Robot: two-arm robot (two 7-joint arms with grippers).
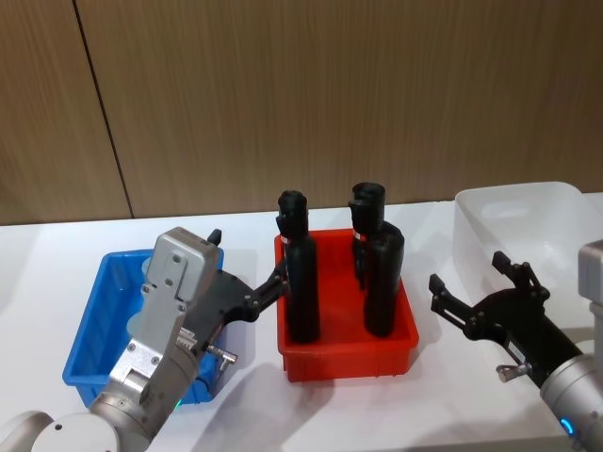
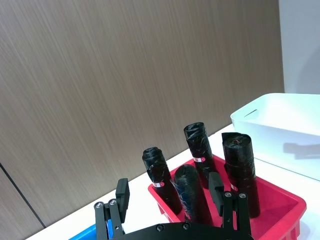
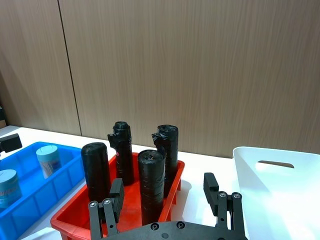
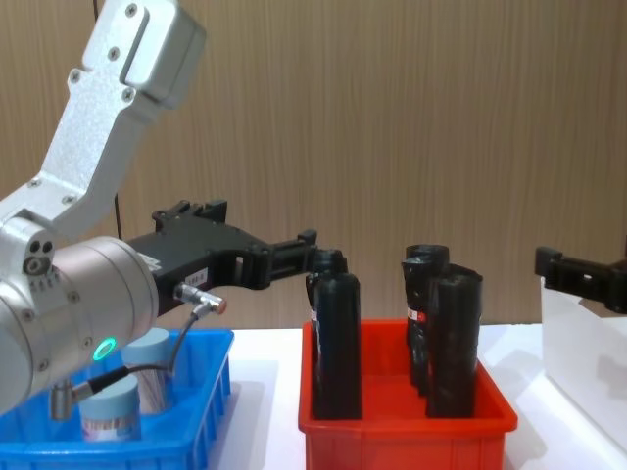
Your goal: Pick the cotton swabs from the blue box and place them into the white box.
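Left pincer (image 1: 247, 259) is hanging over the right end of the blue box (image 1: 89, 330), up above the rim. Its fingers are spread wide with nothing between them, and the tips point across at the red bin (image 1: 349, 353). The swabs (image 3: 48, 159) are two jars with pale blue lids, both standing upright inside the blue box. From the chest view they're just below the left arm.

The red bin is in the middle of the bench (image 1: 57, 254), right beside the blue box, and has black bottles (image 1: 301, 273) standing in it.

The white box (image 1: 528, 221) is off on the right side, a bit further back than the red bin. Right pincer (image 1: 468, 273) hovers just in front of it, on the red bin's right. It's spread open too, not pinching anything.
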